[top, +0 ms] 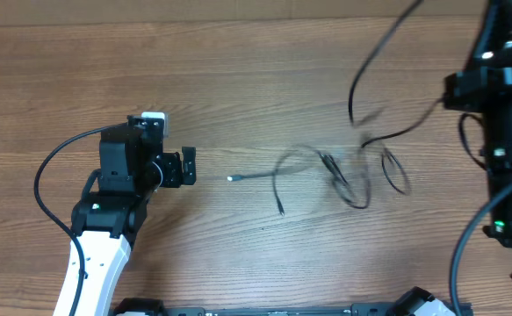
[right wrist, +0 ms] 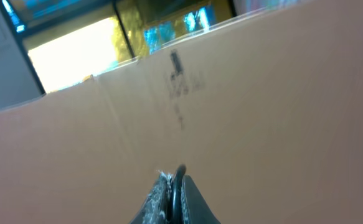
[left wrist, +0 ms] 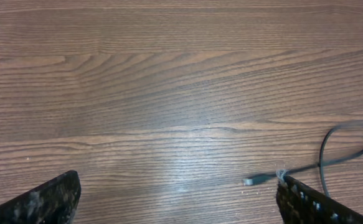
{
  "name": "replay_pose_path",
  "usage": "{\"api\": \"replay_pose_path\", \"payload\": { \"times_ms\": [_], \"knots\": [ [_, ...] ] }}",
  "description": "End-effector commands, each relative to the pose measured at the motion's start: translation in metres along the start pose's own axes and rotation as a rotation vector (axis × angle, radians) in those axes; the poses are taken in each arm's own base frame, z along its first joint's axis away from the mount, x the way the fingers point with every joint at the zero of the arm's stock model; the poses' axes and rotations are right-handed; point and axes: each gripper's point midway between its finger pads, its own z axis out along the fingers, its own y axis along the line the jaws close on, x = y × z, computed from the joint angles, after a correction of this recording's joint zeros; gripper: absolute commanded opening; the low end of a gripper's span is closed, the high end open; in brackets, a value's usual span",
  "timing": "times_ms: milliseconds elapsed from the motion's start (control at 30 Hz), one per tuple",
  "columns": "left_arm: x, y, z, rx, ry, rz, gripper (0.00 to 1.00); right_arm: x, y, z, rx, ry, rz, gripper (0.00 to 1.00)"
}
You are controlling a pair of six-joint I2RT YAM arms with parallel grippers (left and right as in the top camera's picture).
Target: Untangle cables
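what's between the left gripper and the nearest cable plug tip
Only bare wooden table separates the left gripper from the plug tip; the overhead view shows it.

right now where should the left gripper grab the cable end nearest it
Probably take the cable on its straight stretch just behind the pale plug, coming down from above with the open left gripper across it. That end lies flat on the table, points at the gripper, and sits clear of the loops.

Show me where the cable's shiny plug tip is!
Overhead, the plug tip lies on the table, just right of the left tool, not touching it.
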Motion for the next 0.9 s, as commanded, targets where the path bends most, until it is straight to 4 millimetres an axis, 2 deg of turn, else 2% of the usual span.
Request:
{"api": "replay_pose_path", "payload": {
  "times_ms": [0, 133, 200, 267, 367, 400, 433, 467, 500, 700, 800, 867],
  "knots": [
    [-0.006, -0.003, -0.002, 0.016, -0.016, 0.025, 1.0, -0.012, -0.006, 0.002, 0.05, -0.045, -0.097, 0.04],
    [-0.006, -0.003, -0.002, 0.016, -0.016, 0.025, 1.0, -0.023, -0.008, 0.011, 0.12, -0.105, -0.19, 0.04],
    [-0.006, -0.003, -0.002, 0.016, -0.015, 0.024, 1.0, -0.029, -0.018, 0.014, 0.206, -0.135, -0.219, 0.04],
    [-0.006, -0.003, -0.002, 0.016, -0.015, 0.024, 1.0, -0.045, -0.033, 0.013, 0.353, -0.19, -0.277, 0.04],
    [-0.006, -0.003, -0.002, 0.016, -0.016, 0.024, 1.0, -0.093, -0.045, 0.0, 0.513, -0.343, -0.378, 0.04],
    [-0.006, -0.003, -0.002, 0.016, -0.016, 0.024, 1.0, -0.119, -0.052, -0.015, 0.564, -0.45, -0.362, 0.04],
    [-0.006, -0.003, -0.002, 0.016, -0.016, 0.024, 1.0, -0.136, -0.057, -0.029, 0.593, -0.537, -0.328, 0.04],
    [-0.006, -0.003, -0.002, 0.016, -0.016, 0.025, 1.0, -0.151, -0.062, -0.044, 0.614, -0.619, -0.309, 0.04],
    [-0.006, -0.003, -0.002, 0.016, -0.016, 0.025, 1.0, -0.158, -0.063, -0.05, 0.623, -0.655, -0.318, 0.04],
    [-0.005, -0.003, -0.002, 0.016, -0.015, 0.024, 1.0, -0.171, -0.073, -0.054, 0.762, -0.66, -0.571, 0.04],
    [-0.005, -0.003, -0.002, 0.016, -0.015, 0.024, 1.0, -0.176, -0.087, -0.057, 0.843, -0.674, -0.605, 0.04],
    [-0.005, -0.003, -0.002, 0.016, -0.015, 0.024, 1.0, -0.178, -0.101, -0.061, 0.893, -0.686, -0.567, 0.04]
  ]
}}
